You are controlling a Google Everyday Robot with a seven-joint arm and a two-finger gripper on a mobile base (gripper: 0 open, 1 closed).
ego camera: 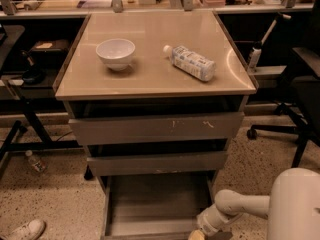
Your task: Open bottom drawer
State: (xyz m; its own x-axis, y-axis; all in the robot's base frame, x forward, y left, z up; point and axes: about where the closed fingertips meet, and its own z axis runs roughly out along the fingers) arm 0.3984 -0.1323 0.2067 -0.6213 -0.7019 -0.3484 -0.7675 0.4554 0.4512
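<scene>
The bottom drawer (155,204) is the lowest of three in the cabinet and stands pulled far out, its shallow grey tray showing. Its front edge runs off the lower border of the view. My gripper (197,234) is at the drawer's front right corner, at the very bottom of the view, with the white arm (240,206) reaching in from the right. The fingers are cut off by the frame edge. The middle drawer (157,163) and the top drawer (155,128), marked with white scratches, stand slightly out.
A white bowl (115,53) and a lying plastic bottle (190,62) rest on the cabinet top (150,79). An office chair (295,99) stands to the right. A small bottle (35,161) and a shoe (22,230) lie on the floor at left.
</scene>
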